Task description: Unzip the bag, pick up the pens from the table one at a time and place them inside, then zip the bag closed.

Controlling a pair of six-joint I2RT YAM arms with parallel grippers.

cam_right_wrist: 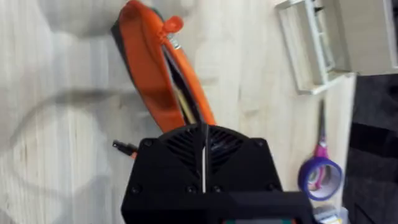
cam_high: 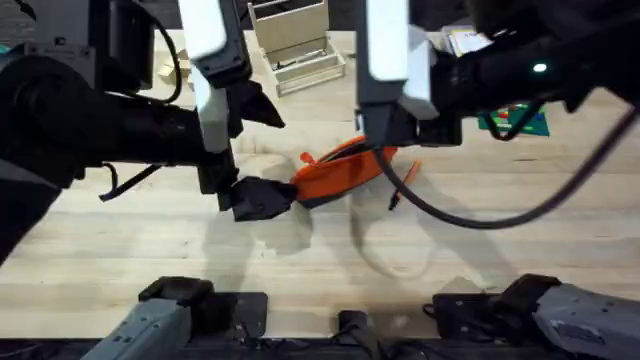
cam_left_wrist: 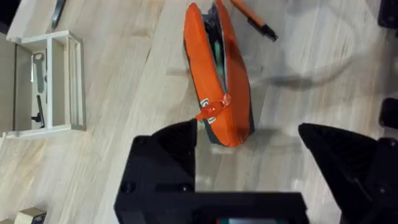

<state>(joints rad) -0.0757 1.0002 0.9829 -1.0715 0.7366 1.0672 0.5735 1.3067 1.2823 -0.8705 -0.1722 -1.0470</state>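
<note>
The orange bag (cam_high: 340, 168) lies mid-table (cam_high: 320, 260), its zipper open along the top. In the left wrist view the bag (cam_left_wrist: 231, 87) shows a dark gap, with the orange pull tab (cam_left_wrist: 213, 111) at the end nearest me. My left gripper (cam_left_wrist: 258, 155) is open just short of that end, also seen from overhead as the left gripper (cam_high: 262, 197). My right gripper (cam_right_wrist: 203, 155) is shut over the bag's (cam_right_wrist: 149, 68) opposite end, and appears overhead as the right gripper (cam_high: 385, 138). An orange pen (cam_high: 405, 185) with a black tip lies beside the bag; the pen (cam_left_wrist: 252, 18) is clear of both grippers.
A light wooden organizer (cam_high: 298, 45) stands at the back of the table. Purple-handled scissors (cam_right_wrist: 320, 171) lie to the right of it. A green item (cam_high: 515, 120) sits at the back right. The right arm's black cable (cam_high: 460, 218) loops low over the table near the pen.
</note>
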